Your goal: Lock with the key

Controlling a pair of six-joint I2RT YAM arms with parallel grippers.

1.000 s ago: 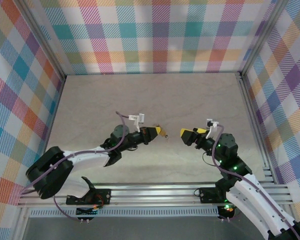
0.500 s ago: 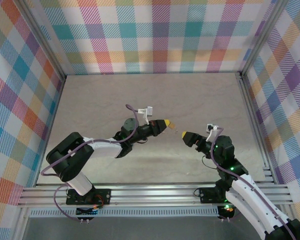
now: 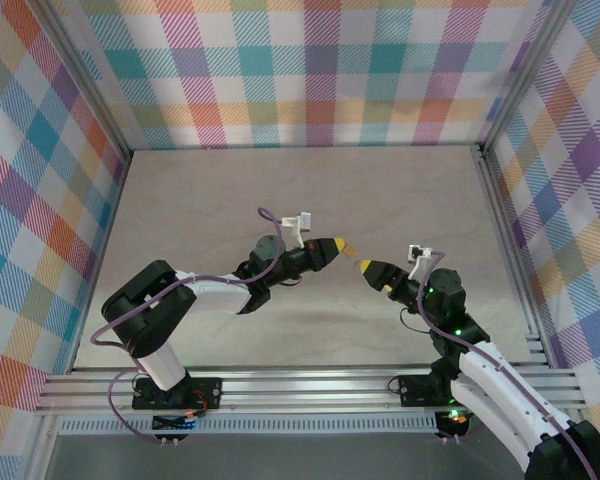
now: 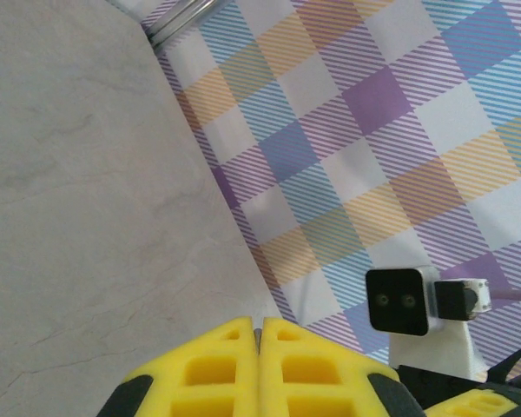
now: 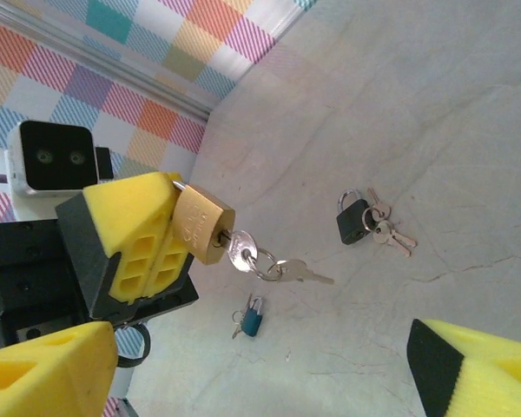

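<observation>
My left gripper (image 3: 332, 246) is shut on the shackle end of the lock, a brass padlock (image 5: 201, 224), and holds it in the air. A silver key (image 5: 242, 249) sits in its keyhole. From that key hang a ring and a second key (image 5: 306, 274). In the left wrist view the yellow pads (image 4: 217, 365) are pressed together with a sliver of metal between them. My right gripper (image 3: 368, 268) faces the padlock (image 3: 347, 250) from the right, a short gap away. Its jaws stand wide open (image 5: 262, 347) with nothing between them.
A black padlock (image 5: 352, 224) with a bunch of keys (image 5: 387, 229) lies on the marble table (image 5: 434, 130) beyond the held one. A small teal padlock (image 5: 253, 320) with keys lies nearer. Plaid walls (image 3: 310, 70) enclose the table on three sides.
The left arm has stretched right and forward with the padlock. The right gripper has sunk a little, and the gap between them has shrunk.
</observation>
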